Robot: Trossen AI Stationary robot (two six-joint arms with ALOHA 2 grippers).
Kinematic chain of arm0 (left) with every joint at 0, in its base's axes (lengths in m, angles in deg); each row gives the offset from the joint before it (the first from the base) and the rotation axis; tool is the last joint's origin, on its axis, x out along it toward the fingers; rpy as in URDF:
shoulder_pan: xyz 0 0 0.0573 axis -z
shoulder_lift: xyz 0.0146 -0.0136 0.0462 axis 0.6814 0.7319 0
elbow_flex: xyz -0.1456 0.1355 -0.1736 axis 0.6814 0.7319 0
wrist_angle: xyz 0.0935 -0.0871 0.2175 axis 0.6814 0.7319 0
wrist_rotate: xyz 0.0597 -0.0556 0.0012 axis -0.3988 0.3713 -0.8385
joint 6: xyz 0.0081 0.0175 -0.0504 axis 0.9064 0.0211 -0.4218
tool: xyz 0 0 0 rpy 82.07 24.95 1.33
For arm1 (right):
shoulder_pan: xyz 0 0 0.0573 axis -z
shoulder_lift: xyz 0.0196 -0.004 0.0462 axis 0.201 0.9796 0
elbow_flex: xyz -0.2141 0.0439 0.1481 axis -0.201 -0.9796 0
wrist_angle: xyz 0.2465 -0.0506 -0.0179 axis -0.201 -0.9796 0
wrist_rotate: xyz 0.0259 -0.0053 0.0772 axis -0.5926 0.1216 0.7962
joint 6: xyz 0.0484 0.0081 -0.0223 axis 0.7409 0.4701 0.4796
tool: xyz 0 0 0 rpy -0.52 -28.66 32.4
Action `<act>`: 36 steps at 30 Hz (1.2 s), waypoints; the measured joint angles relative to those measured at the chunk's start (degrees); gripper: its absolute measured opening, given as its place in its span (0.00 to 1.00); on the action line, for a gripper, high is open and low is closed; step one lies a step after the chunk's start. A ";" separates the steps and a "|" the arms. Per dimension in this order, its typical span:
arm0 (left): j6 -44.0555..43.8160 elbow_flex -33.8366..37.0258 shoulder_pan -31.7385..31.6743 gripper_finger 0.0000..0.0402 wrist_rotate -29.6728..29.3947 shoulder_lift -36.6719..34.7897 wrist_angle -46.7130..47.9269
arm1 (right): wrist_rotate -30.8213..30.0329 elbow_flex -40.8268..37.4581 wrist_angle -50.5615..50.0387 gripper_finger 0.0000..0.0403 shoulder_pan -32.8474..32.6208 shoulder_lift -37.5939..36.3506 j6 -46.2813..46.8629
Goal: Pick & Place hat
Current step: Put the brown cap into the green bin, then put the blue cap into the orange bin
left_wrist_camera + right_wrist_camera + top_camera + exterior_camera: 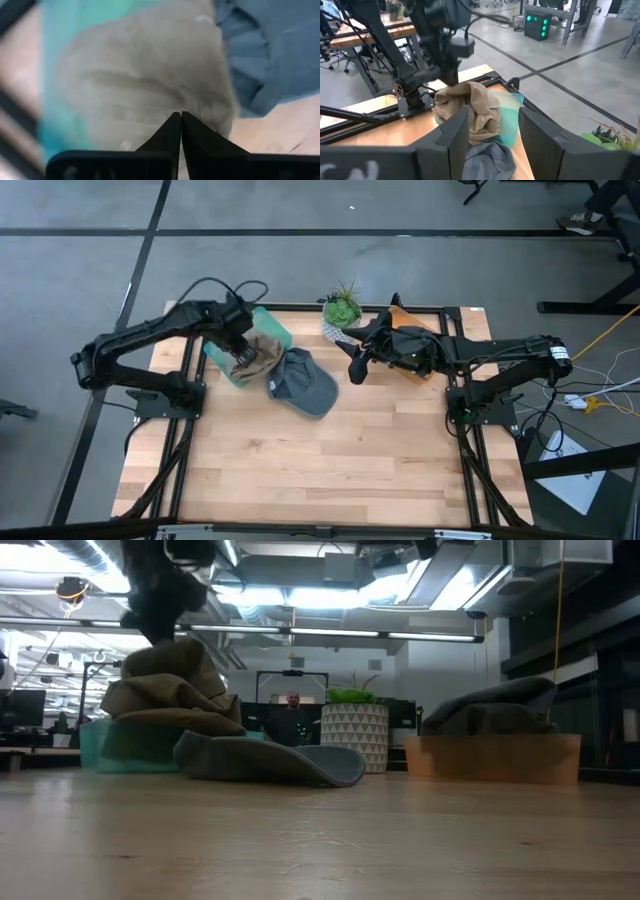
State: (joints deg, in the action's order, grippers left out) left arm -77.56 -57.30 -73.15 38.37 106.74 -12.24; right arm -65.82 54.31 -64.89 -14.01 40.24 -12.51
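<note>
I have the table [300,470] with a teal bin [272,328] at its back left and an orange bin [408,314] at back right. A grey cap [305,385] lies on the wood just beside the teal bin. The tan hat [262,352] sits in that bin, just below my left gripper [243,358], fingers pressed together on nothing. I judge a straight lift clears the rim best. My right gripper [356,368] waits spread, near the plant [343,310].

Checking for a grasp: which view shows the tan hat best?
The right wrist view: the tan hat lies whole under the left gripper. High view half hides it, low view shows a lump, left wrist view a blurred close-up.
</note>
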 joint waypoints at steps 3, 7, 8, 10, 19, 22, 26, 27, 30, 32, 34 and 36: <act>-2.36 5.01 1.40 0.01 0.94 0.64 -5.83 | -0.02 0.00 -1.12 0.42 0.00 0.00 0.00; -5.77 11.30 2.21 0.01 -1.94 2.30 -9.41 | -0.07 0.00 -2.46 0.42 0.17 0.00 0.79; -6.53 12.60 2.20 0.01 -2.35 2.67 -10.59 | -0.09 0.00 -2.69 0.42 0.22 0.00 1.05; -7.24 14.81 2.19 0.01 -2.49 3.17 -13.00 | -0.08 0.00 -3.00 0.42 0.24 0.00 1.31; -7.98 11.66 2.21 0.02 -2.43 1.12 -13.71 | 0.02 0.00 -4.36 0.42 0.24 0.00 1.90; -7.25 9.02 2.21 0.05 -2.43 -0.99 -13.64 | 0.02 0.00 -5.22 0.42 0.24 0.00 1.90; -6.01 6.81 2.19 0.12 -2.06 -4.01 -13.56 | 2.11 0.00 -5.48 0.42 0.24 0.00 1.62; -6.12 6.34 2.18 0.14 -1.20 -4.78 -13.61 | 3.39 0.00 -5.52 0.42 0.24 0.00 1.31; -7.30 4.75 2.18 0.22 3.65 -7.21 -14.02 | 8.02 0.00 -6.58 0.42 0.24 0.00 0.41; -8.17 3.92 2.37 0.27 8.37 -9.16 -15.37 | 10.23 -0.01 -8.38 0.42 -0.14 0.00 0.21; -8.62 3.76 2.96 0.31 13.25 -11.23 -18.28 | 10.36 -0.02 -10.35 0.42 -0.90 0.00 0.24; -9.07 3.76 3.98 0.34 16.54 -13.30 -20.83 | 10.34 -0.02 -11.57 0.42 -1.86 0.00 0.24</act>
State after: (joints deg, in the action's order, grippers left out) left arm -86.63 -53.54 -69.17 54.92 93.44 -33.07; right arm -55.48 54.29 -76.47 -15.87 40.24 -12.27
